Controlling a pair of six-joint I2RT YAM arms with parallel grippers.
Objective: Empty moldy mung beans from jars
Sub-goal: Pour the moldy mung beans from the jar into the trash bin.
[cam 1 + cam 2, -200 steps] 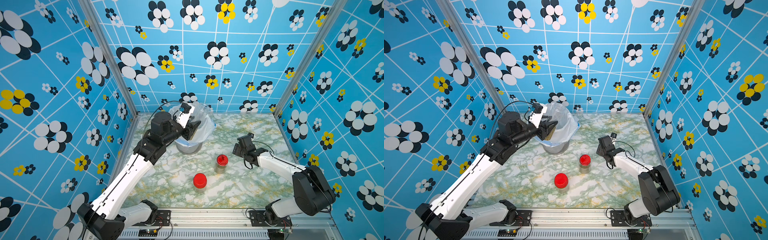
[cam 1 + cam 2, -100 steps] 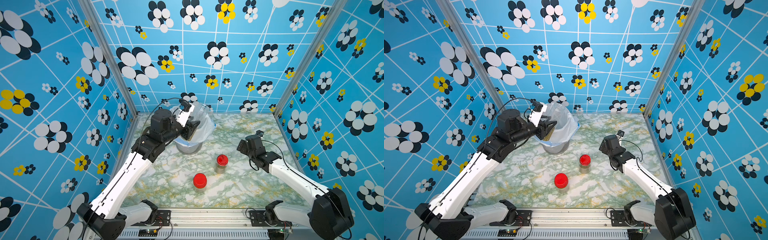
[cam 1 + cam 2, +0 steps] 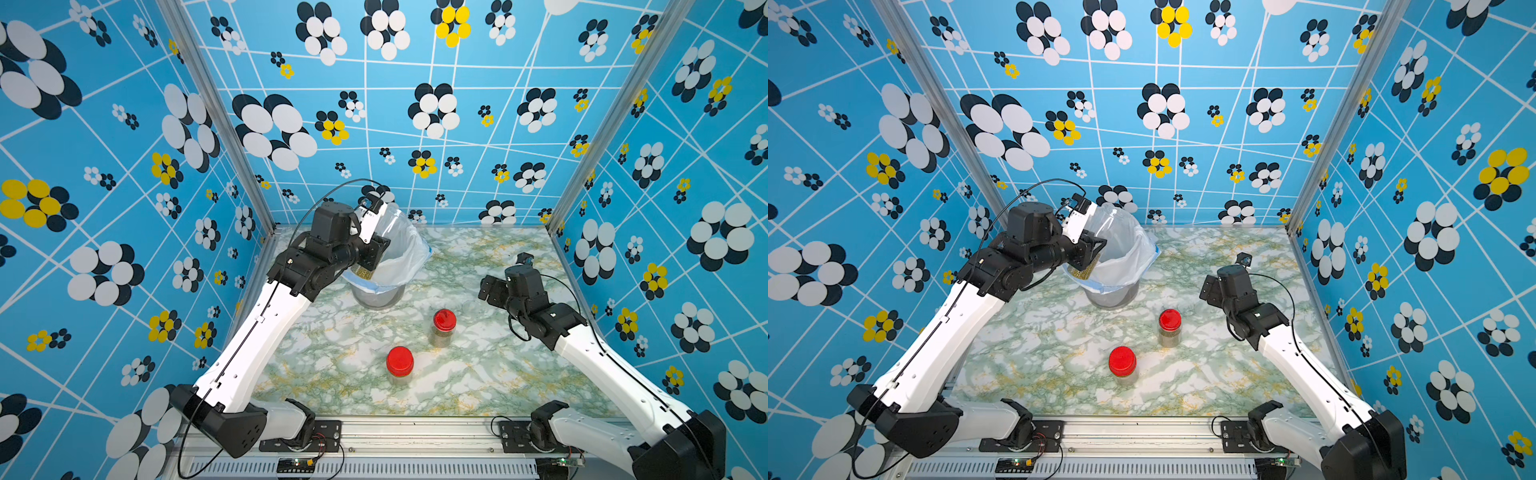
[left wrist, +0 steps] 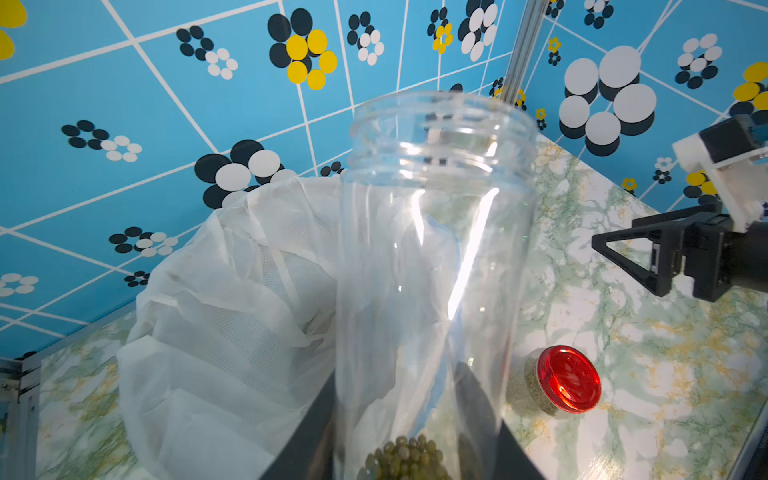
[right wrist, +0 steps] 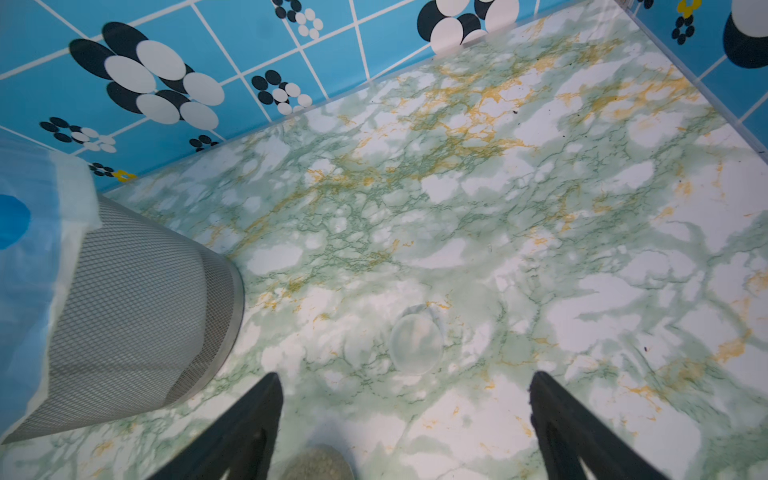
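Observation:
My left gripper (image 3: 371,258) (image 4: 399,399) is shut on the tall clear jar (image 4: 432,232) (image 3: 1106,232), which has no lid. It holds the jar at the near-left rim of the bin, mouth pointing up and away. A small heap of mung beans (image 4: 405,457) (image 3: 360,272) lies in the jar's base between the fingers. Two short jars with red lids (image 3: 444,327) (image 3: 400,366) stand upright mid-table in both top views; one shows in the left wrist view (image 4: 557,380). My right gripper (image 3: 487,289) (image 5: 407,415) hangs open above the table to the right, holding nothing.
The mesh bin (image 3: 376,297) (image 5: 137,311) lined with a white bag (image 3: 401,249) (image 4: 232,311) stands at the back, left of centre. A clear round lid (image 5: 415,338) lies flat on the table ahead of the right gripper. Patterned walls enclose three sides.
The right arm has stretched out, its elbow swinging to the front right, and its jaws have widened a little. The left arm with the tall jar has barely moved.

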